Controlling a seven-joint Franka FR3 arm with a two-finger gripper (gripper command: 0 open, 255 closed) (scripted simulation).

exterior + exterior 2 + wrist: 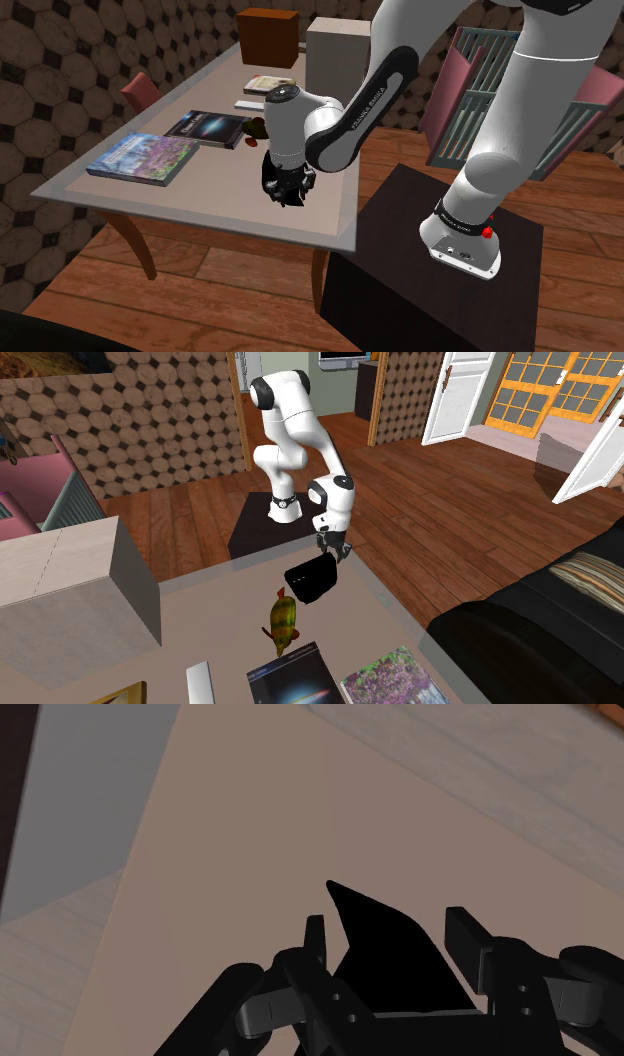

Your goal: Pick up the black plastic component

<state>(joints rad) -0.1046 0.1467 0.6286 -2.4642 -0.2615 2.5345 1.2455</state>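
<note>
Black boxy component sits tilted at the pale table's edge nearest the stand. The all-black gripper seemingly clasps its upper corner between narrowed fingers, though contact is hard to confirm. It is probably rigid, light and slick. A corner hold may pivot, so a mid-body grip looks safer.

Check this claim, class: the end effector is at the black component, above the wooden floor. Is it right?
Not quite. The end effector is at the black component, but above the table, near its edge, not above the wooden floor. The second exterior view shows it.
</note>
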